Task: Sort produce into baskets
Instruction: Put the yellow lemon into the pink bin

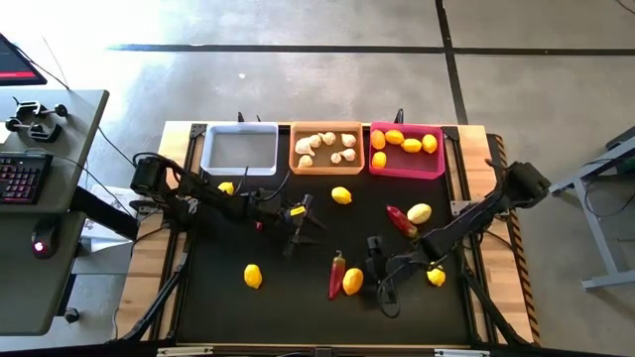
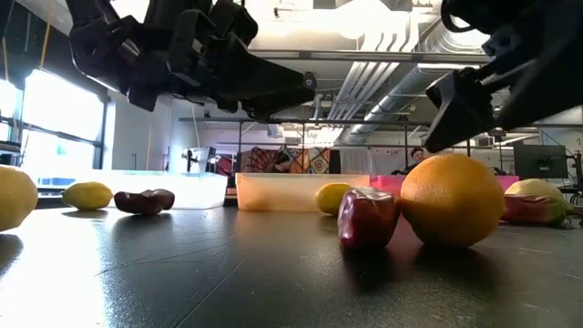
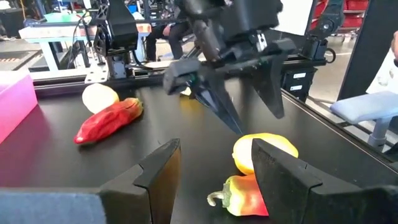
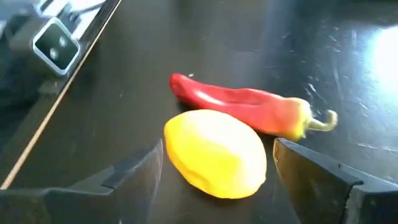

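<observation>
Your right gripper [image 1: 382,278] hangs low near the front of the black mat [image 1: 298,317], its fingers spread wide with nothing in them; the right wrist view shows a yellow oval lemon [image 4: 216,152] lying between the two fingers, and a long red chili pepper [image 4: 249,109] just behind the lemon. Your left gripper [image 1: 298,226] sits mid-mat, fingers parted and empty.

Along the far edge stand three shallow plastic bins side by side: the white one [image 1: 239,132] bare inside, the orange one [image 1: 325,168] holding white knobbly garlic bulbs [image 1: 331,147], the magenta one [image 1: 408,171] holding lemons.

Loose produce is scattered: a lemon [image 1: 253,276] front left, one [image 1: 341,195] below the orange bin, one [image 1: 226,187] under the left arm, a pale one [image 1: 420,212] beside a second chili [image 1: 400,220], and one [image 1: 436,277] near the mat's right edge. The widest open stretch of mat is the front-left corner.
</observation>
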